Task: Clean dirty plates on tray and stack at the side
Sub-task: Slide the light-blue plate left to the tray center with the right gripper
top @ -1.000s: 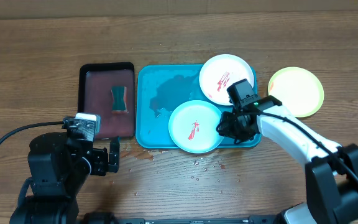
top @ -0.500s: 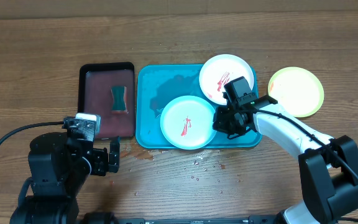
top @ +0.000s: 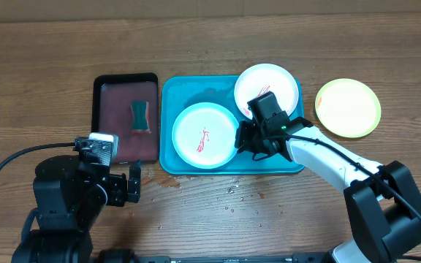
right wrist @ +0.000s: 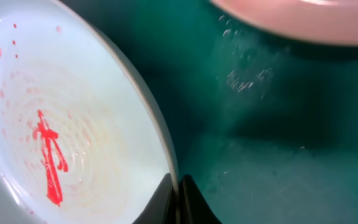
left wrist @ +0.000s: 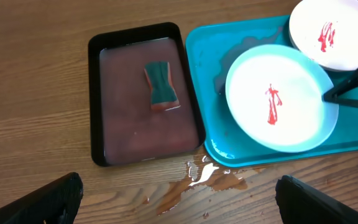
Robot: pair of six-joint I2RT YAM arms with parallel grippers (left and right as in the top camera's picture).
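Note:
The turquoise tray holds two plates. The pale mint plate with a red smear lies at its front left; it also shows in the left wrist view and the right wrist view. The white plate with red smears sits at the back right. The yellow-green plate lies on the table right of the tray and looks free of smears. My right gripper is shut on the mint plate's right rim. My left gripper is open over bare table in front of the dark-red tray.
A black-rimmed dark-red tray left of the turquoise one holds a green sponge. A brownish spill wets the table at the turquoise tray's front left corner, with droplets further right.
My right gripper has dragged the mint plate leftward across the tray, from the front middle to the front left. The left arm has not moved.

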